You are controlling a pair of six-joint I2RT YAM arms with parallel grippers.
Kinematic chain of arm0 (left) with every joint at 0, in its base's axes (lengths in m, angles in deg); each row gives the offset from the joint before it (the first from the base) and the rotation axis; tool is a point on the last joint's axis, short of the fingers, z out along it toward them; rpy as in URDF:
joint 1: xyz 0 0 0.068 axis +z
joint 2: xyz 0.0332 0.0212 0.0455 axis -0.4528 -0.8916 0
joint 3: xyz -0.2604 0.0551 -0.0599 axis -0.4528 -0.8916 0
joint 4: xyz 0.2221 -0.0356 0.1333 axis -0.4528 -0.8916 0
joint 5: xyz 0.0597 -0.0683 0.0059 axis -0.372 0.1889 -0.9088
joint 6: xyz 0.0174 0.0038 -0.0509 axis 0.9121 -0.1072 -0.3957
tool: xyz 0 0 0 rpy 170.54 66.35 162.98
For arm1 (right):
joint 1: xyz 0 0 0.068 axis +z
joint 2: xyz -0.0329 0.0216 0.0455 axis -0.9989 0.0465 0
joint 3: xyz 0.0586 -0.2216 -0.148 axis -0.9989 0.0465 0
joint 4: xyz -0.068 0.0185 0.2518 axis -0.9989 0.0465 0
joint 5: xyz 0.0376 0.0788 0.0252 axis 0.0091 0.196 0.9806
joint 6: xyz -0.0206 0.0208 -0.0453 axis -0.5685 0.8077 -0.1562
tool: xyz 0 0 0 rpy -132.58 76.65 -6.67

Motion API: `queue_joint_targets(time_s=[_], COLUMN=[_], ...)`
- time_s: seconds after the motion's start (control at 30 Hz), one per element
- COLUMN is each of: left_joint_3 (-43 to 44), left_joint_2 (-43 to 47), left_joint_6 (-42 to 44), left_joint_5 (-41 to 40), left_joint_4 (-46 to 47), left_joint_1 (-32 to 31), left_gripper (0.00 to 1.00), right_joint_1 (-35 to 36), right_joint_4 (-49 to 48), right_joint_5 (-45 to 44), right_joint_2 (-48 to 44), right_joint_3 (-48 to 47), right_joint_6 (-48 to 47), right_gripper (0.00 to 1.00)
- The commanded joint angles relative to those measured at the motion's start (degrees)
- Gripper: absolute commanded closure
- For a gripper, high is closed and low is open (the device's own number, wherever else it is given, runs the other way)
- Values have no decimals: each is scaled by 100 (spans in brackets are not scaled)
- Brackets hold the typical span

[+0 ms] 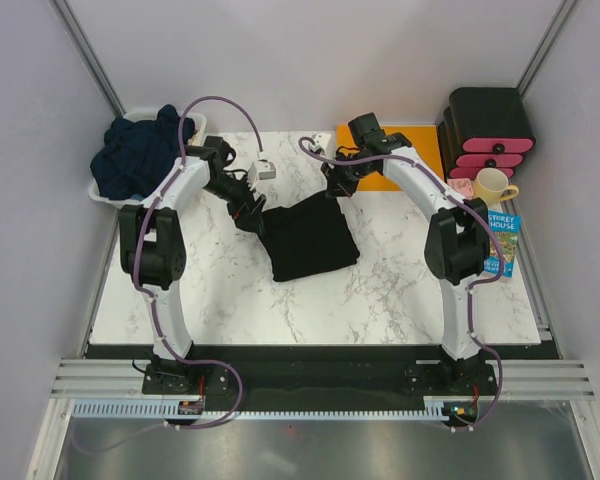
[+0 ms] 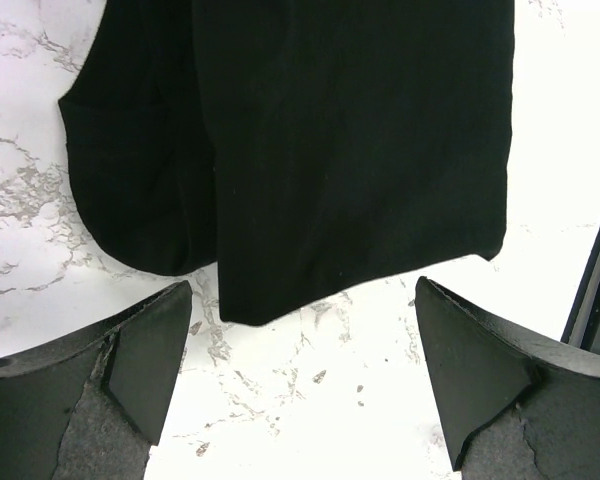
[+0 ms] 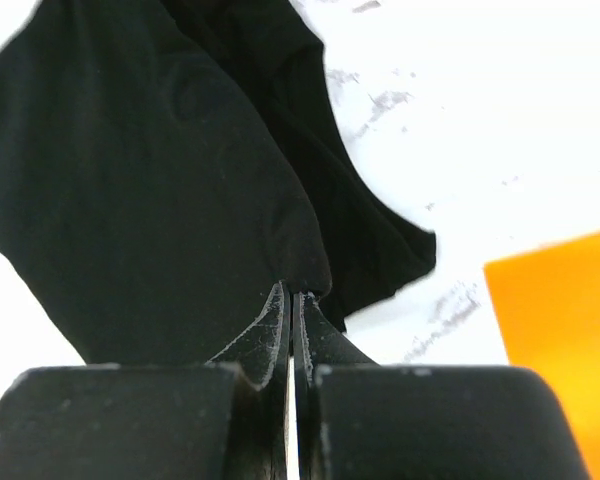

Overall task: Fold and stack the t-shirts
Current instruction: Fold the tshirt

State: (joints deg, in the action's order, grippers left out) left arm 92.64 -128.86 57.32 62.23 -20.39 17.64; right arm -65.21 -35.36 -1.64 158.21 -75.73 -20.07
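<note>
Fingers of the right gripper (image 3: 290, 295) are clenched on the 1 o'clock corner of the black t-shirt (image 3: 150, 180), likely for folding; the left gripper (image 2: 302, 283) is held spread wide at its 10 o'clock edge, mid-table.

Bright even light, faint shadows, tabletop (image 3: 520, 100) overexposed in wrist views, black t-shirt (image 2: 360, 150) featureless

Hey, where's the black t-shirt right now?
In the top view the black t-shirt lies at centre, its far right corner pinched by the right gripper, with the orange sheet just beyond to the right.
</note>
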Motion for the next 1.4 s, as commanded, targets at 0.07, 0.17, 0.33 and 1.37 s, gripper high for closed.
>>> queue_joint_targets(time_s=[0.07,0.17,0.33,1.37], left_joint_3=[158,263,544,756], left_joint_2=[-150,-386,-756,-538], left_joint_6=[240,345,600,460], left_joint_5=[128,31,-320,-365], left_joint_4=[-46,-54,-2,209], left_joint_1=[-65,-65,-65,-65], left_gripper=[0,0,0,1], right_joint_1=[-33,-60,-60,-25], right_joint_4=[-582,-678,-793,-1645], right_joint_5=[-793,-881,-907,-2172], right_joint_2=[-230,-177,-160,325], right_joint_3=[698,795,787,1278], right_joint_6=[-196,-188,-126,287], right_gripper=[100,100,100,51])
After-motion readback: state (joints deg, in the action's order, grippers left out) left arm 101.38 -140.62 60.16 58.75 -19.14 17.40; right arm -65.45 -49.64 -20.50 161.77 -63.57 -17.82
